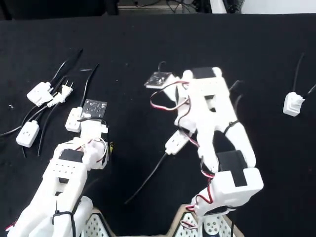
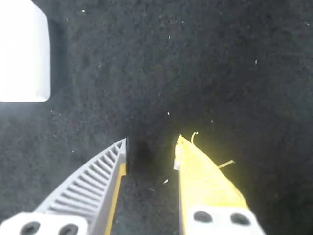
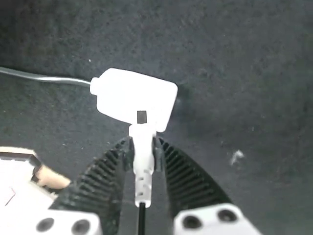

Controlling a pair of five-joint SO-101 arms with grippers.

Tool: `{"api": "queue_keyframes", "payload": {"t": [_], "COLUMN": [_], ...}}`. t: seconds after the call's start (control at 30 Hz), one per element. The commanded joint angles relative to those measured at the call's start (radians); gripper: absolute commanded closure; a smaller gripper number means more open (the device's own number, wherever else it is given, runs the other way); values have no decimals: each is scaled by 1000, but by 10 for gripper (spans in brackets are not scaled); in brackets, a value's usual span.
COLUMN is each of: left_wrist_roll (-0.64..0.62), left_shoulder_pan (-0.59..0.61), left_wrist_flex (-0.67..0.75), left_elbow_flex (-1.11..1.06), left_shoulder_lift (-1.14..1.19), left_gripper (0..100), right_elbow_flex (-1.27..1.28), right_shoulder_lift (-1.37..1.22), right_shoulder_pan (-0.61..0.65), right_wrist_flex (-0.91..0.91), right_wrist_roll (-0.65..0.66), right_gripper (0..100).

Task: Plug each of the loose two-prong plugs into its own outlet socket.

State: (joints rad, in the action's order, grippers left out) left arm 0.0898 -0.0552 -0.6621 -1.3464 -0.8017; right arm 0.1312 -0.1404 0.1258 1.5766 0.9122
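Note:
My right gripper [image 3: 143,149] is shut on the ribbed neck of a white two-prong plug [image 3: 143,164] that meets a white outlet socket [image 3: 136,99] on the black table. In the high view this pair [image 1: 176,141] lies at the centre, under the right gripper [image 1: 183,132], with a black cable trailing toward the front. My left gripper [image 2: 149,154] stands open just over bare cloth, with nothing between its fingers. A white socket [image 2: 23,54] lies beside it. The high view puts the left gripper [image 1: 94,129] next to that socket [image 1: 74,119]. A loose plug [image 1: 66,89] lies at the far left.
Two more white sockets [image 1: 39,93] [image 1: 27,133] with black cables crowd the left side. Another socket [image 1: 294,103] sits far right. A black cable [image 1: 145,180] crosses the front centre. The table's back edge [image 1: 158,14] is far off.

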Motion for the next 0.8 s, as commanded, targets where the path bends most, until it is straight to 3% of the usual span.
{"api": "queue_keyframes", "payload": {"t": [0.0,0.77], "left_wrist_roll": [-8,-8], "left_shoulder_pan": [1,1], "left_wrist_flex": [5,5], "left_elbow_flex": [7,7], "left_shoulder_lift": [-12,-12], "left_gripper": [834,834], "right_elbow_flex": [-93,-142], "right_shoulder_lift": [-4,-136], "right_shoulder_pan": [-29,-11], "right_wrist_flex": [52,14], "right_wrist_roll": [9,9], "right_gripper": [988,988]}}
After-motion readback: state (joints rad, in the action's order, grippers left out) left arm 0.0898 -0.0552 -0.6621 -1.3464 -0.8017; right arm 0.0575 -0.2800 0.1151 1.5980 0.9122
